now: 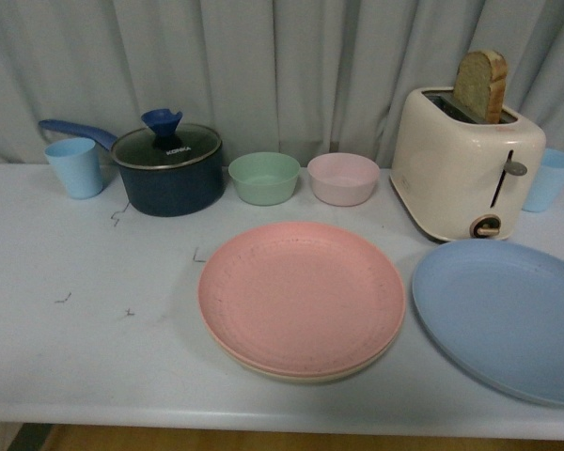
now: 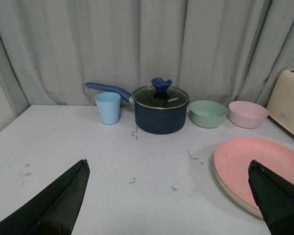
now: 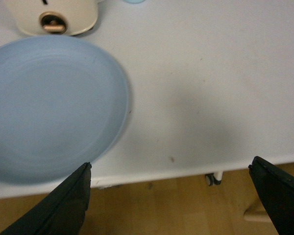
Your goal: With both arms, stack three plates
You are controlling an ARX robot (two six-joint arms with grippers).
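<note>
Three plates lie on the pale surface (image 1: 85,348). The pink plate (image 1: 301,296) sits on top of the beige plate (image 1: 291,373), whose rim shows only along the near edge. The light blue plate (image 1: 503,315) lies alone just to their right, apart from them and in front of the toaster (image 1: 465,169).

One white word is printed on the glass lid of the dark blue pot (image 1: 167,169), but it is too small and blurred to read. A small mark low on the toaster's side in the left wrist view is also illegible.

Neither arm shows in the front view. The left fingers (image 2: 59,205) are spread wide with nothing between them. They are held well above the bare surface and aimed nearly level toward the curtain (image 2: 137,44), with the pink plate's rim partly hidden behind one finger. The right fingers (image 3: 63,205) are also spread wide and empty. They point steeply down over the surface's near edge, with wooden floor below. One fingertip is well above the light blue plate's rim, not touching it.
</note>
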